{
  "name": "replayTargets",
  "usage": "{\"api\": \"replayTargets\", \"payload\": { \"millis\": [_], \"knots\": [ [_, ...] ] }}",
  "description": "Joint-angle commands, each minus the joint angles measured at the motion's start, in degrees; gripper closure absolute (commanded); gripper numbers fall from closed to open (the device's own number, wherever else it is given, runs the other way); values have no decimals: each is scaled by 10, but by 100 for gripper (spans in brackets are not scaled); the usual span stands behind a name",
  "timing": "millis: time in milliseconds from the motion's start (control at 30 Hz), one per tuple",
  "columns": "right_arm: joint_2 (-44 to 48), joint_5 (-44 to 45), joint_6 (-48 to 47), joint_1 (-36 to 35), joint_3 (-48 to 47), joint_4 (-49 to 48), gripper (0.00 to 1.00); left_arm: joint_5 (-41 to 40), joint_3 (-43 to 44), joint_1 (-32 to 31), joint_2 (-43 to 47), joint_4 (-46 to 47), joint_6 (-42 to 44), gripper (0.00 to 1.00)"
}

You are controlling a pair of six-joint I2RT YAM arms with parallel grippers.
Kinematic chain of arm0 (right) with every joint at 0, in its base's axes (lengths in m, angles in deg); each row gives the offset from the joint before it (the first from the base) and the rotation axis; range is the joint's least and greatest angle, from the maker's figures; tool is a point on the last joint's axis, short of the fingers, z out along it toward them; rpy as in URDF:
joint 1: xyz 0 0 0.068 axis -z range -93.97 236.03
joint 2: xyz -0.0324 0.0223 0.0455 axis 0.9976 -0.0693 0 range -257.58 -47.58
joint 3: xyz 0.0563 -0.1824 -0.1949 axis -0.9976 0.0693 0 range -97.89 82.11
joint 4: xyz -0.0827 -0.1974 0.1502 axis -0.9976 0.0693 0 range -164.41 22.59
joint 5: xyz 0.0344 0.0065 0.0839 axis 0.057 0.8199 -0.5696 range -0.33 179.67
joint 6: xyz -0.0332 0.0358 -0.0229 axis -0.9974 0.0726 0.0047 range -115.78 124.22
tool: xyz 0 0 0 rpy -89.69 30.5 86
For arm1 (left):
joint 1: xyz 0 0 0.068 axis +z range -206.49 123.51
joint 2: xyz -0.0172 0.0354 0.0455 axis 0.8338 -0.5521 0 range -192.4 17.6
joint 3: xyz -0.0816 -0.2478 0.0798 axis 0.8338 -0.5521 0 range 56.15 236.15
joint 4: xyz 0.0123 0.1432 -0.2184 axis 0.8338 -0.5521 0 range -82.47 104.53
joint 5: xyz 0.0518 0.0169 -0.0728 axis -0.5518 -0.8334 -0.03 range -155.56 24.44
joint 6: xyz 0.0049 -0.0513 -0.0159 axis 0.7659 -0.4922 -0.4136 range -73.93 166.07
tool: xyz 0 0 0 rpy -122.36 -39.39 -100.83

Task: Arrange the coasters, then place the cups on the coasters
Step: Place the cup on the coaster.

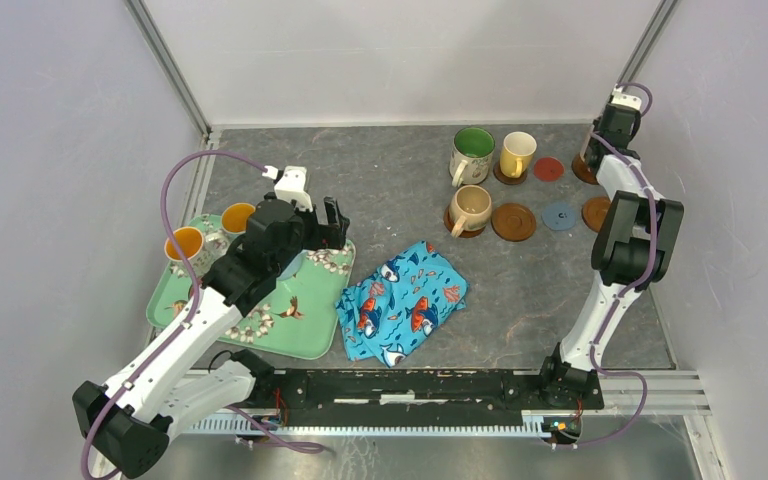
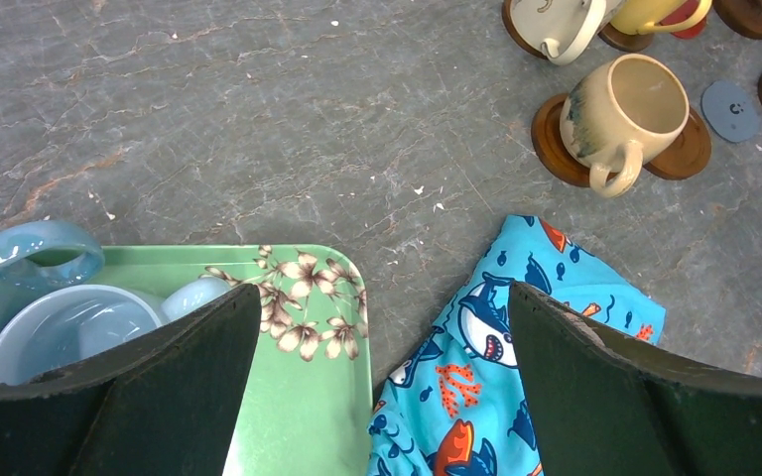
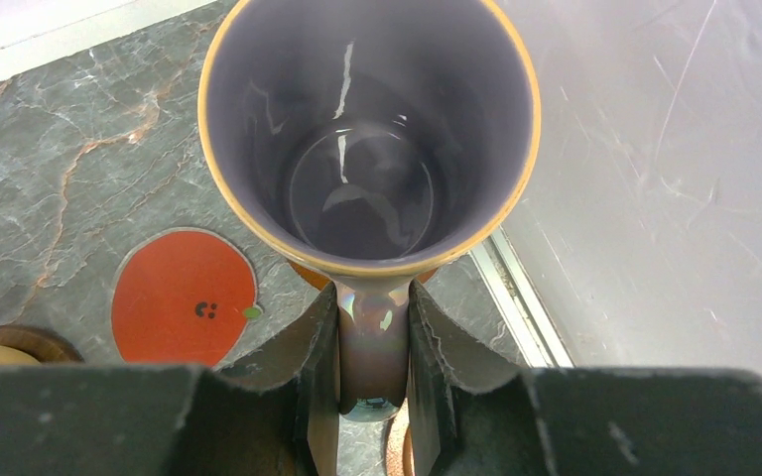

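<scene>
My right gripper (image 3: 372,337) is shut on the handle of a lilac-lined cup (image 3: 367,139), held upright over a brown coaster (image 1: 585,172) at the far right. Beside it lies the red coaster (image 3: 184,297). A green-lined cup (image 1: 472,155), a yellow cup (image 1: 517,153) and a beige cup (image 2: 620,114) stand on brown coasters. A brown coaster (image 1: 513,221), a blue-grey one (image 1: 560,215) and another brown one (image 1: 597,212) lie bare. My left gripper (image 2: 382,293) hangs open over the tray corner, next to a light blue cup (image 2: 69,332).
The green floral tray (image 1: 305,310) at the left holds two orange-lined cups (image 1: 185,243) (image 1: 238,215). A blue fish-print cloth (image 1: 405,300) lies crumpled between the tray and the coasters. The enclosure wall and metal rail (image 3: 516,297) run close on the right.
</scene>
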Motion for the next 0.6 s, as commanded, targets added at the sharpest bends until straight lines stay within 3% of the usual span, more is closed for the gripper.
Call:
{"api": "replayTargets", "payload": {
  "millis": [0, 567],
  "knots": [
    [7, 12, -13, 6, -32, -89, 100, -4, -3, -3, 0, 21, 24, 0],
    [-13, 2, -13, 12, -17, -97, 100, -5, -3, -3, -7, 22, 24, 0]
  ]
}}
